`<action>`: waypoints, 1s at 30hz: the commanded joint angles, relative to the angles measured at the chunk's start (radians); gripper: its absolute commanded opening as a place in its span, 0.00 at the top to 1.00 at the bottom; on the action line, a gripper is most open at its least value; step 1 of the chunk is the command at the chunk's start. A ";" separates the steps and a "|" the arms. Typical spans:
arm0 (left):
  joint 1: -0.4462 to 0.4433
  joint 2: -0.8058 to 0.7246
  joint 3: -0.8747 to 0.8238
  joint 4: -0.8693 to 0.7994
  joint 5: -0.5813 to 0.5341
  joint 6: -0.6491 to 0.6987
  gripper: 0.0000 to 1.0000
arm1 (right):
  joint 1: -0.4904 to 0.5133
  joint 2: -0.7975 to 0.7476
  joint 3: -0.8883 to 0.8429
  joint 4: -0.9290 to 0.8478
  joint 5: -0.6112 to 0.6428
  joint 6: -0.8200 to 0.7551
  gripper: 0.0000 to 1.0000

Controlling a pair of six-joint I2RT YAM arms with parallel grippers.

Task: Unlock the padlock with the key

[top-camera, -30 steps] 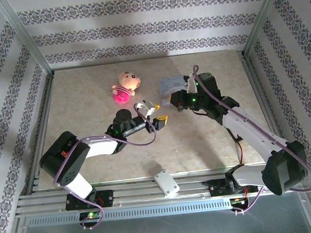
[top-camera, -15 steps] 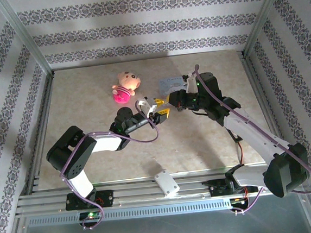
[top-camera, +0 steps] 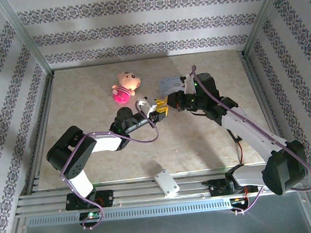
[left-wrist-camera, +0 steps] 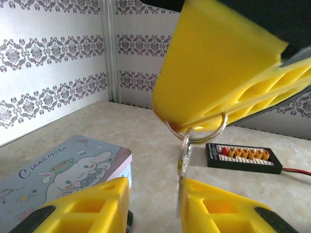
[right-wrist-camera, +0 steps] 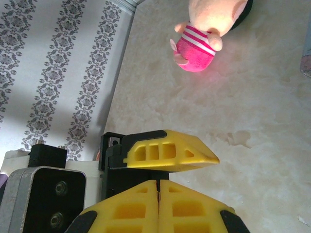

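Desk of beige mottled laminate (top-camera: 89, 100) spreads under both arms. A light-blue rectangular cartoon tin (left-wrist-camera: 63, 170) lies flat just beyond the left hand (left-wrist-camera: 153, 188), on its left side. That hand's yellow fingers stand partly open and grip nothing. A pink-and-peach plush toy (right-wrist-camera: 204, 39) lies well ahead of the right hand (right-wrist-camera: 158, 187). A flat black connector board (left-wrist-camera: 243, 158) with a row of orange plugs sits beyond the left hand, to its right. The right hand's yellow fingers are pressed together on a thin metal ring (left-wrist-camera: 199, 141), directly above the left hand's gap. A small silver key (left-wrist-camera: 183, 158) hangs from that ring, down between the left fingers and close to the right-side one; whether they touch cannot be told.
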 commanded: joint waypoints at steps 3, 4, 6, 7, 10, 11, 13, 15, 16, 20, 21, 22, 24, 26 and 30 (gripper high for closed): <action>-0.002 -0.043 0.015 0.005 0.001 0.019 0.77 | 0.009 0.014 0.015 0.025 -0.013 0.004 1.00; -0.002 -0.047 0.015 0.000 0.002 0.019 0.79 | 0.009 0.015 0.015 0.025 -0.014 0.004 1.00; -0.003 -0.051 0.015 -0.006 0.002 0.022 0.80 | 0.009 0.018 0.015 0.025 -0.014 0.002 1.00; -0.002 -0.053 0.014 -0.008 0.003 0.022 0.82 | 0.009 0.020 0.016 0.025 -0.014 0.002 1.00; -0.001 -0.059 0.015 -0.020 0.004 0.025 0.93 | 0.009 0.022 0.015 0.025 -0.013 0.003 1.00; -0.002 -0.061 0.015 -0.026 0.003 0.027 0.97 | 0.009 0.022 0.016 0.025 -0.013 0.001 1.00; -0.002 -0.068 0.013 -0.044 0.002 0.032 1.00 | 0.008 0.020 0.017 0.023 -0.011 0.000 1.00; 0.000 -0.081 0.008 -0.068 0.000 0.042 1.00 | 0.007 0.016 0.016 0.019 -0.010 -0.008 1.00; 0.000 -0.091 0.005 -0.091 -0.002 0.053 1.00 | 0.006 0.013 0.019 0.015 -0.008 -0.014 1.00; 0.008 -0.154 -0.002 -0.230 0.012 0.105 1.00 | 0.003 -0.004 0.036 -0.031 -0.003 -0.074 0.94; 0.013 -0.179 0.004 -0.298 0.028 0.126 1.00 | 0.003 -0.012 0.041 -0.047 -0.002 -0.101 0.91; 0.020 -0.204 0.012 -0.375 0.047 0.148 1.00 | 0.003 -0.023 0.046 -0.064 -0.002 -0.133 0.88; 0.035 -0.251 0.034 -0.537 0.093 0.193 1.00 | 0.005 -0.050 0.046 -0.087 0.000 -0.197 0.83; 0.055 -0.294 0.076 -0.731 0.163 0.250 1.00 | 0.006 -0.080 0.046 -0.115 -0.001 -0.267 0.80; 0.072 -0.334 0.182 -1.107 0.233 0.393 1.00 | 0.012 -0.141 0.037 -0.137 -0.038 -0.393 0.76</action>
